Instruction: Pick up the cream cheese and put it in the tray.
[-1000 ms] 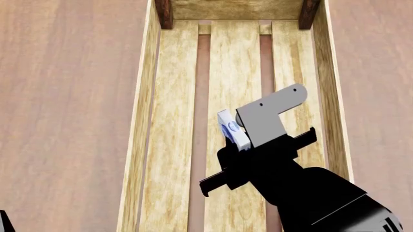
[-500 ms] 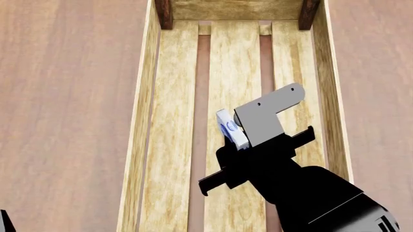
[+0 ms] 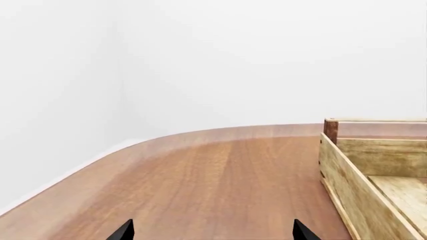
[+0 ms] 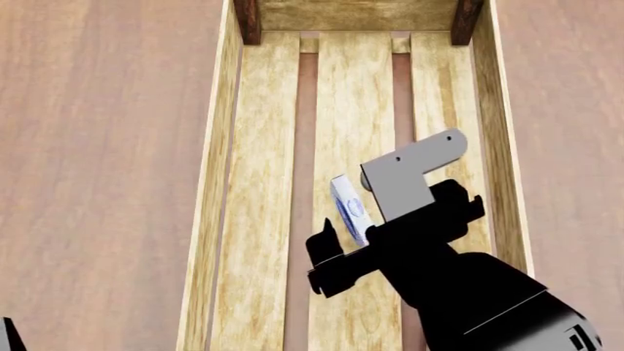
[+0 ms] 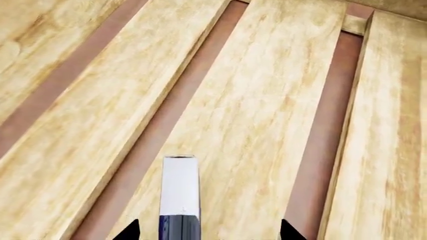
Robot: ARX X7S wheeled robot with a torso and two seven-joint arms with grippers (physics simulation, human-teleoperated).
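Two grippers to log, one doing the work.

- Right gripper [image 5: 207, 232]: poised over the inside of the tray [image 4: 210, 219], pointing down at the floor slats. In the right wrist view its two dark fingertips stand wide apart, with bare wood visible on each side of the box between them. I read the jaws as spread and clamping nothing.
- Cream cheese [image 4: 348, 207]: inside the tray's outline, over the middle slat [image 4: 356, 95] near the gap on its left side. It stands on edge, with the blue oval logo facing sideways and only the thin white edge towards the wrist camera. That posture fits a flat box that was pinched across its broad faces. It rests on the slat.
- A grey L-shaped bracket [image 4: 410, 175] on the wrist hides part of the box from the head view.
- Left gripper [image 3: 212, 234]: parked over the brown tabletop [image 4: 98, 146] outside the tray's long wall. Its tips are far apart with nothing between them, clear of the right arm's work.

Judgement: placement is at its final step. The box is already freed and stays standing on its narrow edge, so a straight lift out would avoid clipping it.
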